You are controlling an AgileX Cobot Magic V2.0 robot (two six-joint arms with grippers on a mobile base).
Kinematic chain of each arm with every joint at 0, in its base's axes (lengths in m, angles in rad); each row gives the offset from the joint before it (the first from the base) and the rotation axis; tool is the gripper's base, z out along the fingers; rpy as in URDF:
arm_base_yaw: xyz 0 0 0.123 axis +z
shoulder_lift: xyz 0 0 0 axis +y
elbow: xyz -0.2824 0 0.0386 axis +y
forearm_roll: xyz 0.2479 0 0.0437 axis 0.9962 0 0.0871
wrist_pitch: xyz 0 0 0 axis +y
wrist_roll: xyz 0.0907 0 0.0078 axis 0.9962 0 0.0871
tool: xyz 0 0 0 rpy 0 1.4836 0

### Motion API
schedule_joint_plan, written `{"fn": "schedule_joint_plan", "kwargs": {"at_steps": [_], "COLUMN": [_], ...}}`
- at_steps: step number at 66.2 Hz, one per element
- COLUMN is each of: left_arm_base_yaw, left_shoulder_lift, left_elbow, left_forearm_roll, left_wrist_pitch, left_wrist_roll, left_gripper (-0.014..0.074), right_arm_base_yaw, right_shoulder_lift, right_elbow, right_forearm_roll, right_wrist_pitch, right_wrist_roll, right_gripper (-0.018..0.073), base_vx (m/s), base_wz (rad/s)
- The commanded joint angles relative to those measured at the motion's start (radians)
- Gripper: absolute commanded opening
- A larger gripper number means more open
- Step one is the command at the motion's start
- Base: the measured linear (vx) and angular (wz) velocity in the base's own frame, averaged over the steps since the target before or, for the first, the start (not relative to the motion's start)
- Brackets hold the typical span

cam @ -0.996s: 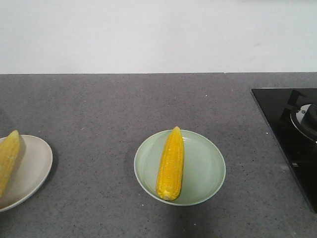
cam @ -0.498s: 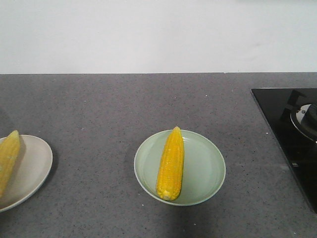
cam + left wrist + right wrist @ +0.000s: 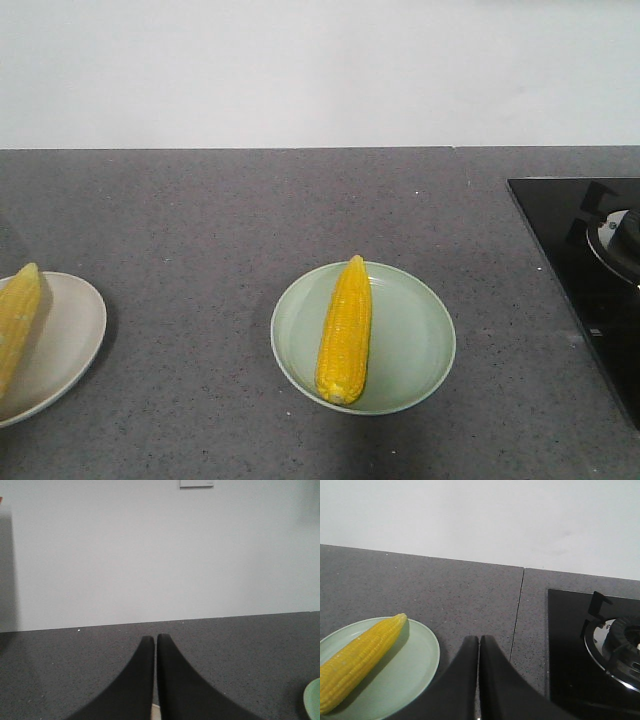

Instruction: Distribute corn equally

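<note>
One cob of corn (image 3: 344, 330) lay lengthwise in a pale green plate (image 3: 420, 340) near the middle of the grey speckled countertop (image 3: 200, 220), its pointed tip toward the wall and its blunt end just inside the plate's near rim. A second cob of corn (image 3: 15, 322) rested on a beige plate (image 3: 70, 330) at the left edge of the front view, partly cut off by the frame. The two plates stood well apart. A black glass hob (image 3: 580, 260) with a gas burner (image 3: 620, 647) occupied the right end of the counter. A white wall (image 3: 320, 70) rose behind. In the wrist views, the left gripper (image 3: 154, 642) and the right gripper (image 3: 479, 641) each had their black fingers pressed together, tips touching, with nothing held; the right gripper was held back from the green plate, well above the counter.
</note>
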Motion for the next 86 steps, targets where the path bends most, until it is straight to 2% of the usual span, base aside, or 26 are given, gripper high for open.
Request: {"fn": "schedule_joint_plan", "kwargs": {"at_steps": [1, 5, 17, 21, 23, 31, 42, 47, 73, 86], "left_arm_base_yaw": [0.001, 0.007, 0.064, 0.086, 0.097, 0.136, 0.159, 0.159, 0.159, 0.159], "left_shoulder_lift": [0.008, 0.0, -0.064, -0.099, -0.115, -0.178, -0.249, -0.268, -0.341, -0.341], "left_elbow": [-0.004, 0.017, 0.141, 0.201, 0.223, 0.3, 0.373, 0.398, 0.551, 0.552], "left_forearm_roll": [-0.035, -0.091, -0.356, -0.437, -0.45, -0.437, -0.323, -0.304, -0.304, -0.304], "left_wrist_pitch": [-0.107, -0.151, -0.332, -0.396, -0.416, -0.428, -0.383, -0.376, -0.408, -0.397], "left_wrist_roll": [0.034, 0.114, 0.427, 0.506, 0.523, 0.496, 0.327, 0.297, 0.294, 0.28], "left_gripper": [-0.0006, -0.0006, -0.0006, -0.0006, -0.0006, -0.0006, -0.0006, -0.0006, -0.0006, -0.0006], "right_arm_base_yaw": [-0.004, -0.004, -0.004, -0.004, -0.004, -0.004, -0.004, -0.004, -0.004, -0.004], "right_shoulder_lift": [0.005, 0.005, 0.005, 0.005, 0.005, 0.005, 0.005, 0.005, 0.005, 0.005], "right_elbow": [-0.028, -0.028, -0.028, -0.028, -0.028, -0.028, -0.028, -0.028, -0.028, -0.028], "right_forearm_roll": [-0.01, -0.01, -0.009, -0.009, -0.009, -0.009, -0.009, -0.009, -0.008, -0.008], "right_wrist_pitch": [-0.08, -0.08, -0.079, -0.079, -0.079, -0.079, -0.079, -0.079, -0.079, -0.078], "right_wrist_roll": [-0.009, -0.009, -0.009, -0.009, -0.009, -0.009, -0.009, -0.009, -0.009, -0.009], "right_gripper": [-0.0011, -0.0011, -0.0011, -0.0011, -0.0011, -0.0011, -0.0011, -0.0011, -0.0011, -0.0011], "base_vx": [0.0, 0.0, 0.0, 0.0, 0.0, 0.0, 0.0, 0.0, 0.0, 0.0], "base_wz": [0.0, 0.0, 0.0, 0.0, 0.0, 0.0, 0.0, 0.0, 0.0, 0.0]}}
